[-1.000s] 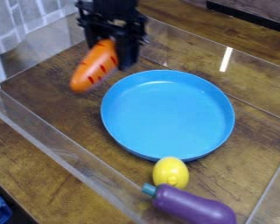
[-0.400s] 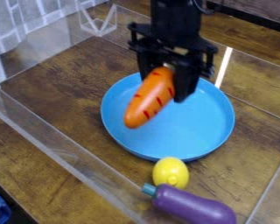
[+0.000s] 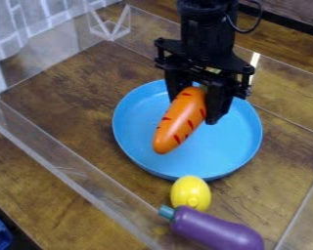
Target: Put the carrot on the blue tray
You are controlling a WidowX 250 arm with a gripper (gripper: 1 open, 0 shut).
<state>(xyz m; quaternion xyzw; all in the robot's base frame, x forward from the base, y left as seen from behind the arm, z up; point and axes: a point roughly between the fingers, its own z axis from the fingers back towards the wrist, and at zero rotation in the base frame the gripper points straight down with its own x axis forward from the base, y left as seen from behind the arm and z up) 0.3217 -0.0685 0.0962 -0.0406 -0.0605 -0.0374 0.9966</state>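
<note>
the gripper (image 3: 205, 93) points straight down over the tray (image 3: 238, 146), its black fingers clenched on the top end of the carrot (image 3: 179, 122). the carrot hangs tilted from that grip, its thick end up between the fingers and its tapered tip slanting down toward 7 o'clock, above the left half of the tray; whether the tip touches the blue surface cannot be told. dark grooves cross its orange body, and the leafy top is hidden by the fingers. the arm rises from the gripper toward 12 o'clock and leaves the view at the top edge. the tray sits on the wooden table (image 3: 55, 107), near the middle of the view. just off the tray's rim at 6 o'clock lies the lemon (image 3: 190, 191), and touching it at about 5 o'clock lies the eggplant (image 3: 214, 230), its stem end toward the lemon. a clear plastic wall (image 3: 67, 166) runs along the table at 7 to 9 o'clock of the tray, well apart from the rim.
</note>
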